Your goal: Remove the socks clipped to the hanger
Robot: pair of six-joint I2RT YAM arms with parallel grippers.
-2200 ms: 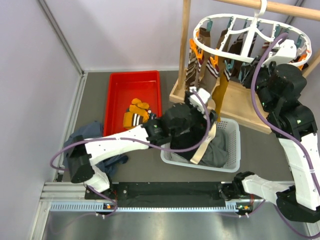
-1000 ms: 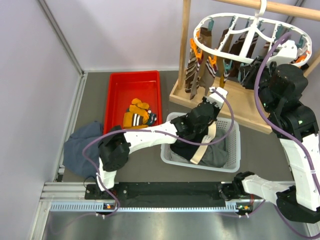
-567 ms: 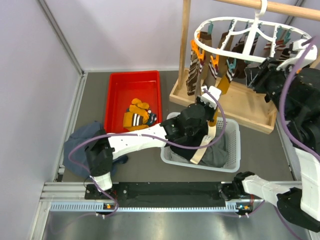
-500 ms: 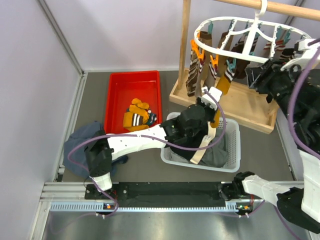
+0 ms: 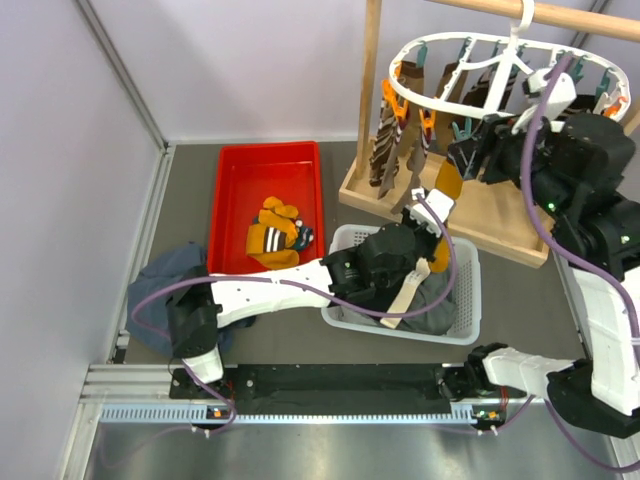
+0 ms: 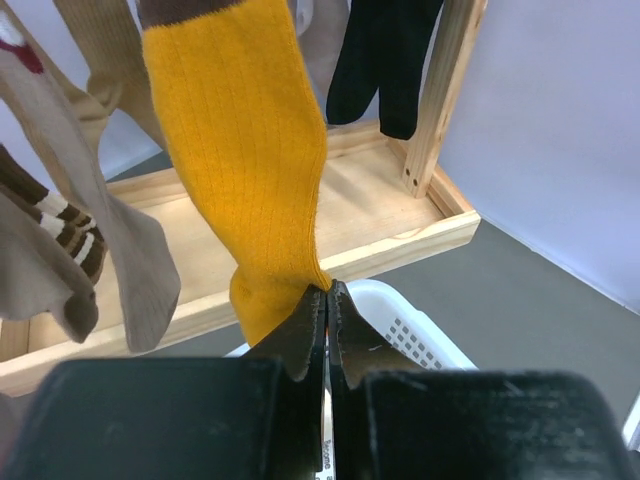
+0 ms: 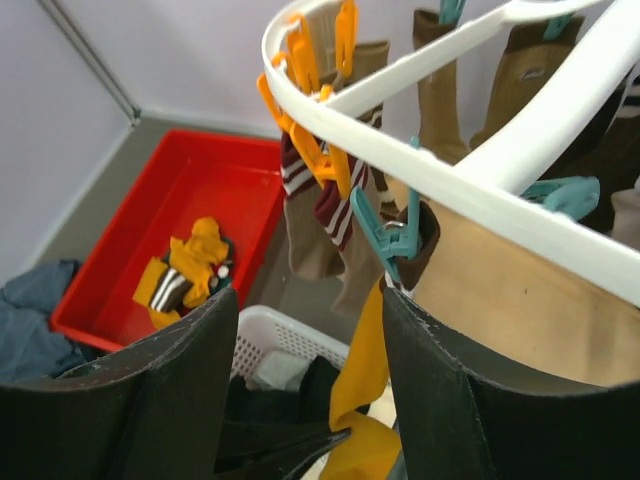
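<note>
Left jaws pinched shut on edge of mustard sock (image 6: 240,150) near heel, toe just above basket rim (image 6: 420,325), cuff clipped on hanger (image 7: 470,185) rim, right jaws wide apart, empty, just short of teal clip (image 7: 385,232)

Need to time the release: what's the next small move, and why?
Probably ease the open right jaws forward around the teal clip: it pins the mustard sock to the hanger, and the left jaws are shut on its edge near the heel.

The left arm (image 5: 270,288) and right arm (image 5: 612,305) are white with black joints and purple cables (image 5: 523,150); left gripper (image 6: 325,300) and right gripper (image 7: 310,300) are black.
</note>
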